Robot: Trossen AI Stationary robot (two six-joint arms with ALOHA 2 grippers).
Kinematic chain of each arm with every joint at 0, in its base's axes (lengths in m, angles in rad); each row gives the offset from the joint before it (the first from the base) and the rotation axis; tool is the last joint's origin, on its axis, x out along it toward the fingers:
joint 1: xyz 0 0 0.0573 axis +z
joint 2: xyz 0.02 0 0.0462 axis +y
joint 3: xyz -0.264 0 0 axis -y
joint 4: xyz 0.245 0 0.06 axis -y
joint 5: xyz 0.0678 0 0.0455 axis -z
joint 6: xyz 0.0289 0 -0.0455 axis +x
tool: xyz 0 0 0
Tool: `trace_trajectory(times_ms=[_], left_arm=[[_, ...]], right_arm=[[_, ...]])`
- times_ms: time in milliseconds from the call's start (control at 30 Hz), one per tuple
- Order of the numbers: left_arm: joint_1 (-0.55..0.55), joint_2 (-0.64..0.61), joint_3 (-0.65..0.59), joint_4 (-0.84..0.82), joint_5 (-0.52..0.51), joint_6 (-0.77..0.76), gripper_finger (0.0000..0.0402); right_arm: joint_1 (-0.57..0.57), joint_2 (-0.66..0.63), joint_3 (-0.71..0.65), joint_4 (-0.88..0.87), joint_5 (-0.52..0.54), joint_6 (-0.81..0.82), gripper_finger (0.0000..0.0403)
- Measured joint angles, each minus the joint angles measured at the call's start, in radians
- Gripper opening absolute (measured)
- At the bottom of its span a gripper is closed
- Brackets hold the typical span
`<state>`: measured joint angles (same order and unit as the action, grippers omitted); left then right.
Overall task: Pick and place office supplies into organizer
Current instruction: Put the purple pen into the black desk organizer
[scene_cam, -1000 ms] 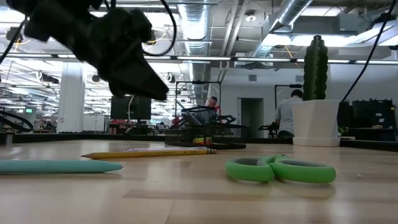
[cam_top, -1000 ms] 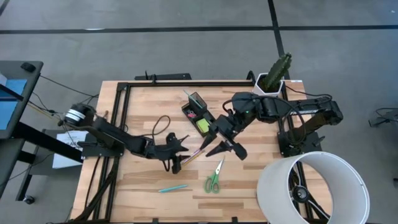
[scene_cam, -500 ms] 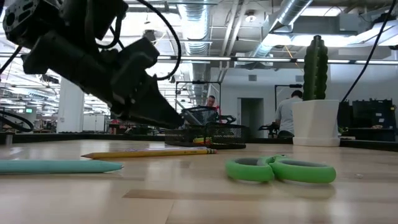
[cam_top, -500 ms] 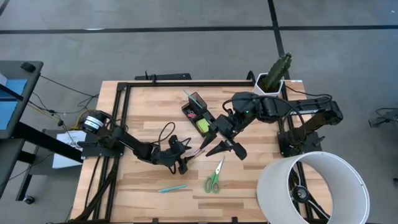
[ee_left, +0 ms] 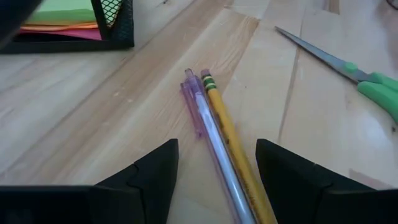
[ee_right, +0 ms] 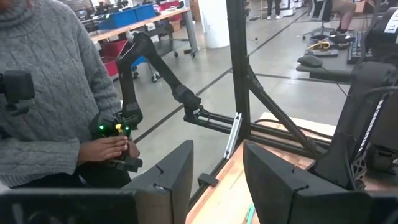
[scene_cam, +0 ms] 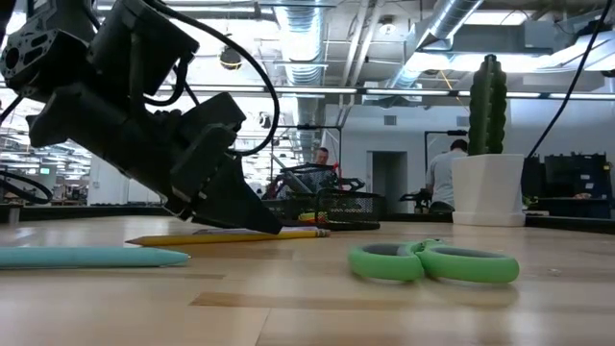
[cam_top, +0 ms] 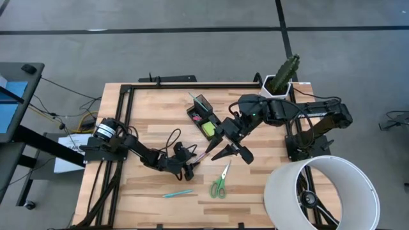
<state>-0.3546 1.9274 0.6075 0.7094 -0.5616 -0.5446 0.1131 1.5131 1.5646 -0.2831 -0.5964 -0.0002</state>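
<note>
A yellow pencil [ee_left: 233,134] and a clear pink pen [ee_left: 208,127] lie side by side on the wooden table, left of the green-handled scissors [cam_top: 220,182]. My left gripper [ee_left: 217,165] is low over them, open, one finger on each side of the pair; the low view shows it [scene_cam: 258,221] slanting down to the pencil [scene_cam: 231,236]. A teal pen [cam_top: 177,193] lies nearer the front edge. The black organizer [cam_top: 203,114] holds a lime sticky pad [cam_top: 208,129] in its tray. My right gripper [cam_top: 234,156] hangs open, high above the table, holding nothing.
A white pot with a cactus [cam_top: 281,80] stands at the back right and a large white cylinder [cam_top: 319,191] at the front right. A black frame [cam_top: 128,96] edges the table's left and back. Beyond the table a person in a grey sweater [ee_right: 56,93] holds a device.
My left gripper has come down toward the table and tipped further nose-down, ending just over the pencil and pink pen. The pens, scissors and my right arm have kept still.
</note>
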Motion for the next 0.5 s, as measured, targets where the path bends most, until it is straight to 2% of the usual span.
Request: trace_trajectory(times_ms=[333,500], left_arm=[[0.0,0.0,0.01,-0.002,0.011,-0.023,0.0209],[0.0,0.003,0.041,-0.081,0.02,-0.032,0.0206]], right_arm=[[0.0,0.0,0.0,0.0,0.0,0.0,0.0133],[0.0,0.0,0.0,0.0,0.0,0.0,0.0134]])
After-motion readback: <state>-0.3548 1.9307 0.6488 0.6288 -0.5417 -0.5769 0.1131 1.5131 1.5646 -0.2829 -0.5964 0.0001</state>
